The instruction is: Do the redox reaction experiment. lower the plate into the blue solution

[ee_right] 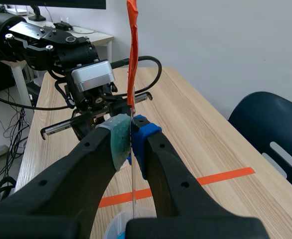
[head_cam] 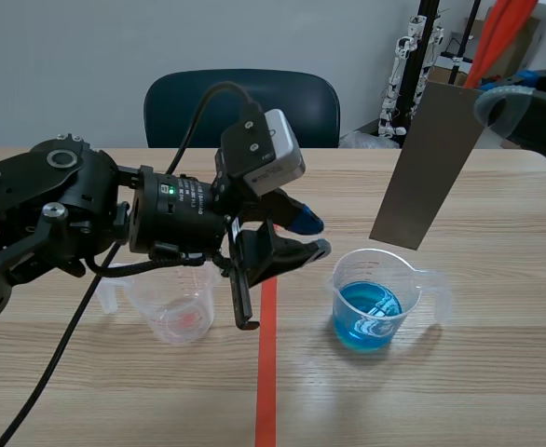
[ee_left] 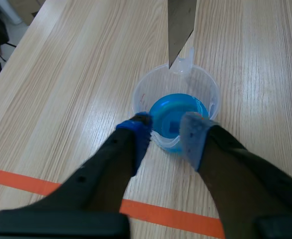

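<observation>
The right gripper pinches the grey metal plate by its top end, holding it tilted just above the 1 o'clock rim of the beaker of blue solution, while the left gripper, fingers spread, hovers at the beaker's 9 o'clock.

— Colours?
— My plate is flat dull grey; the solution is bright blue in a clear beaker.
— Your right gripper's pads?
— One blue, one grey-green, dotted. The desk is pale wood grain, with one orange-red stripe.
</observation>
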Available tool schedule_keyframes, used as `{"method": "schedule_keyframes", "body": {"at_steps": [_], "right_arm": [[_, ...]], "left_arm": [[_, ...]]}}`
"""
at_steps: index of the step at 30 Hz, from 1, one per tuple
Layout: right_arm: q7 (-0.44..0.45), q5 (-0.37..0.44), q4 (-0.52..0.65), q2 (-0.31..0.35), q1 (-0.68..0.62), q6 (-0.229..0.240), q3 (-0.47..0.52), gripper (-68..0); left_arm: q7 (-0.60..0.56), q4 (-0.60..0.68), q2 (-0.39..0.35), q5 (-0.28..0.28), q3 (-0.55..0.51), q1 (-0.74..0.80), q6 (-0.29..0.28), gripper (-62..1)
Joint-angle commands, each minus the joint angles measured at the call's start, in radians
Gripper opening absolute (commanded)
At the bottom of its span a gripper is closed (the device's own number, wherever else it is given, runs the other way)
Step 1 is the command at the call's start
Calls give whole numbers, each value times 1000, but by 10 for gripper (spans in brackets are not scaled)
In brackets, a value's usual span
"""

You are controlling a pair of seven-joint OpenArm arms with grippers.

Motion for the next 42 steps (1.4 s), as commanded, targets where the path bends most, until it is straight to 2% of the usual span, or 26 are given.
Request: {"method": "schedule_keyframes", "body": {"at_steps": [1,3,7,12,21,27,30,33,36,42], "right_arm": [[11,23,7,11,18,12,16,-669],[11,23,7,11,18,12,16,-669],[4,23,7,11,17,12,16,-669],[-2,22,7,10,15,12,16,-669],[-48,19,5,-10,15,12,16,-669],[-76,14,4,-29,15,12,16,-669],[-82,7,-9,-45,15,12,16,-669],[-82,6,-42,-67,15,12,16,-669],[-82,-6,-79,-89,14,12,16,-669],[-82,-43,-126,-129,9,12,16,-669]], "left_arm": [[-14,8,2,-20,-6,-9,-3,-345],[-14,9,2,-20,-11,2,-3,-319],[-15,25,-20,-27,-16,36,-14,-319],[-42,104,-94,-27,-51,109,-13,-319],[-241,154,-213,-27,-217,309,-9,-313],[-351,153,-271,-27,-320,486,-5,-140],[-380,153,-283,-27,-377,575,-1,-97],[-422,153,-291,-22,-444,679,17,-81],[-506,153,-297,-7,-518,787,17,-81],[-733,151,-296,126,-646,985,18,-53]]}}
